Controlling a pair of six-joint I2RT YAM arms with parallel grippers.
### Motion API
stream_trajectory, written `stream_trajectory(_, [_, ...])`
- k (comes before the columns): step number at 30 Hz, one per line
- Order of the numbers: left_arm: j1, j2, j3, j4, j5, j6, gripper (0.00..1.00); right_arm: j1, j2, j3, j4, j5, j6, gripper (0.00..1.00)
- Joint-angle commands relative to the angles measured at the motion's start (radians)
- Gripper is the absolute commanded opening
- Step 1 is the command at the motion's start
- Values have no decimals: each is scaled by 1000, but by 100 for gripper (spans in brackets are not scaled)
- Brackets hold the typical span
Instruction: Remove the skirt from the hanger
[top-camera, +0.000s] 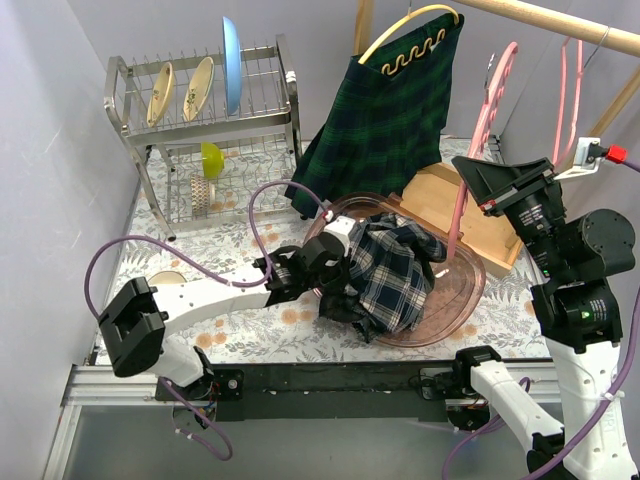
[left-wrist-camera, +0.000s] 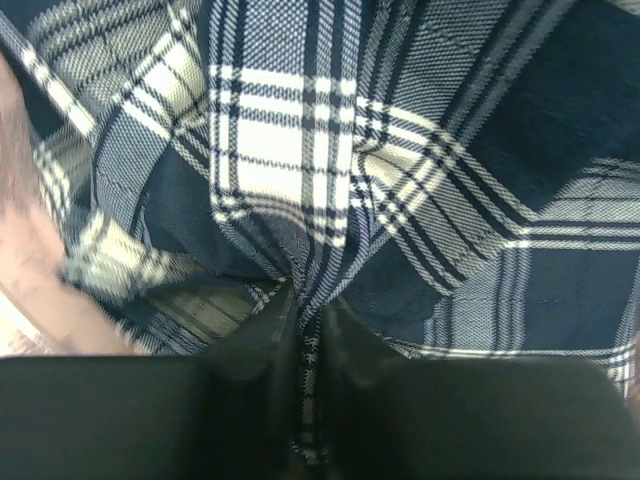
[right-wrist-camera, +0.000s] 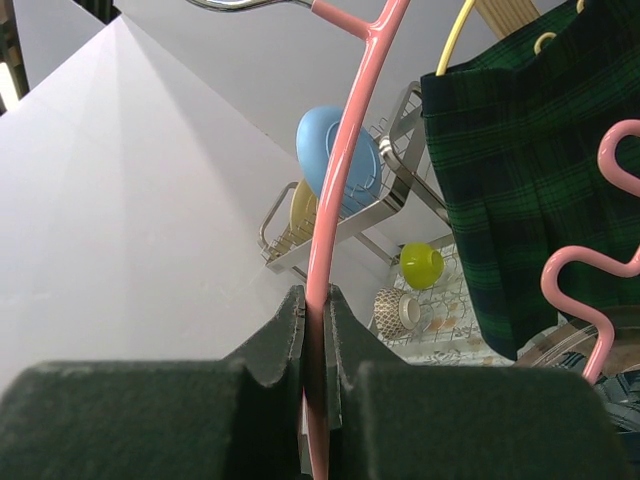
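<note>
Item: plaid skirt (top-camera: 390, 275), blue and white, heaped in the pink tub (top-camera: 472, 300) on the counter (top-camera: 250, 325); no hanger on it

Left claw (left-wrist-camera: 308, 300): clenched on a fold of the plaid skirt, cloth pinched between its fingers

Right claw (right-wrist-camera: 318, 310): clamped on the bare pink hanger (right-wrist-camera: 345, 150), held high and well apart from the tub

Progress, as judged: skirt and pink hanger are parted, so the main work looks done; what is left is letting go of the cloth and putting the hanger away

Also present: green tartan skirt (top-camera: 385, 120) on a yellow hanger (top-camera: 400, 28), untouched

Writing: no brand, label or lettering legible in any view
</note>
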Motion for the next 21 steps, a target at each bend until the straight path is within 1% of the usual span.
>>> stream_trajectory(1, [-2, 29, 60, 168, -75, 74, 5, -6, -19, 1, 99, 14, -13, 1])
stream_trajectory(2, [-2, 41, 49, 222, -87, 76, 4, -4, -19, -9, 103, 14, -12, 1])
stream_trajectory(4, [-2, 99, 18, 253, -90, 53, 2, -6, -19, -15, 105, 9, -18, 1])
stream_trajectory(6, [-2, 147, -5, 279, -77, 21, 2, -6, -15, -17, 103, 5, -25, 1])
stream_trajectory(7, [-2, 194, -26, 282, -72, -16, 2, -6, -15, -16, 102, 5, -31, 1])
stream_trajectory(11, [-2, 276, -59, 267, -81, -77, 0, -7, -15, -17, 93, 12, -51, 1])
stream_trajectory(13, [-2, 270, -62, 256, -81, -88, 2, -7, -18, -16, 91, 17, -56, 1])
stream_trajectory(16, [-2, 206, -43, 215, -83, -91, 24, -6, -21, -17, 86, 21, -58, 1])
stream_trajectory(17, [-2, 165, -10, 175, -84, -87, 43, -7, -22, -17, 88, 23, -56, 1])
stream_trajectory(21, [-2, 79, 104, 72, -89, -59, 74, -6, -25, -14, 86, 23, -53, 1])
